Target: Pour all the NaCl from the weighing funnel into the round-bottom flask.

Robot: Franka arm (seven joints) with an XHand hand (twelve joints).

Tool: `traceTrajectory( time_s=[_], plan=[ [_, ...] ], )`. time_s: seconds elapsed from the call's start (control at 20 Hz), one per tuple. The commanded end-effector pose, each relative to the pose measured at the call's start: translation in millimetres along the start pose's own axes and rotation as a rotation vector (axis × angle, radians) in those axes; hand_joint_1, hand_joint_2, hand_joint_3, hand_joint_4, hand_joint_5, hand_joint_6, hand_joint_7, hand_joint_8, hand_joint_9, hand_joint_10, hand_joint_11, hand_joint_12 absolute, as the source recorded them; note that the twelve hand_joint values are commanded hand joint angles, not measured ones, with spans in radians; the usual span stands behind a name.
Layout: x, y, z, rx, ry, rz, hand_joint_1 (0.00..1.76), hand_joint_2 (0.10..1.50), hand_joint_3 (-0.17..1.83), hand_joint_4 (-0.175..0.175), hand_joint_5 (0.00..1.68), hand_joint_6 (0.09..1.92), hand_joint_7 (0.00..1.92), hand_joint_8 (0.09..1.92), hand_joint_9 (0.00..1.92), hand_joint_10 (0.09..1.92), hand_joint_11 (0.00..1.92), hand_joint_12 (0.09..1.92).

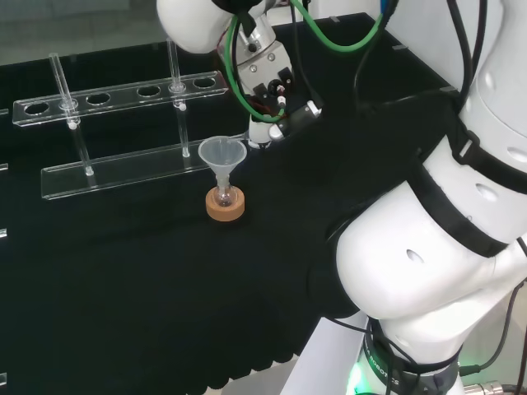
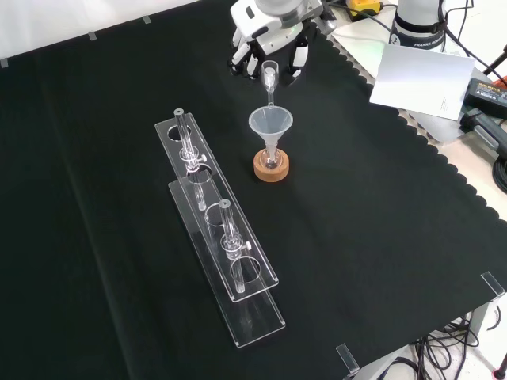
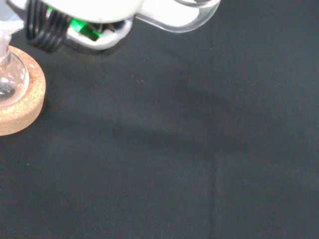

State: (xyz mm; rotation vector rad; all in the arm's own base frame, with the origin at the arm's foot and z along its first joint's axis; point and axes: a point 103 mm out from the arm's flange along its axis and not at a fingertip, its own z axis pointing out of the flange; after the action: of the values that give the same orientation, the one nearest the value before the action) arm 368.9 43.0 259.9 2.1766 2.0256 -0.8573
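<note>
A small round-bottom flask [image 2: 272, 160] sits in a cork ring [image 2: 271, 169] with a clear plastic funnel [image 2: 271, 123] in its neck. The hand [image 2: 269, 36] hovers just beyond it in the front view, fingers curled round the clear weighing funnel [image 2: 270, 79], whose spout is tipped down over the funnel's mouth. In the head view the hand [image 1: 276, 90] is up and to the right of the funnel [image 1: 222, 155], flask [image 1: 223, 196] and cork ring [image 1: 226, 207]. The wrist view has the cork ring [image 3: 22, 104], the flask [image 3: 6, 79] and the weighing funnel's clear rim [image 3: 187, 17].
One long clear two-tier rack holding two glass tubes [image 2: 184, 138] lies left of the flask in the front view. A white sheet [image 2: 420, 75] and cables lie off the cloth's scalloped edge at the right. The arm's white links [image 1: 436, 230] stand at the right of the head view.
</note>
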Motion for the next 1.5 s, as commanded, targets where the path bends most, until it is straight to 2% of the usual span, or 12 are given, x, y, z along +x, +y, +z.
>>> traceTrajectory(
  time_s=[0.05,0.8,1.0,1.5],
  plan=[
    [6,1,-2,0.007,-0.043,-0.005,1.14,0.64,0.62,0.175,1.37,0.48,0.61,0.68,1.06,0.27,0.91,0.95],
    [12,4,-7,0.017,-0.166,-0.009,1.14,0.64,0.62,0.175,1.37,0.49,0.61,0.68,1.06,0.27,0.91,0.96],
    [12,4,-9,0.030,-0.186,0.006,1.14,0.64,0.62,0.175,1.37,0.49,0.61,0.67,1.06,0.27,0.91,0.96],
    [15,5,-14,0.033,-0.220,0.000,1.14,0.64,0.62,0.175,1.37,0.49,0.61,0.67,1.06,0.26,0.91,0.96]
  ],
)
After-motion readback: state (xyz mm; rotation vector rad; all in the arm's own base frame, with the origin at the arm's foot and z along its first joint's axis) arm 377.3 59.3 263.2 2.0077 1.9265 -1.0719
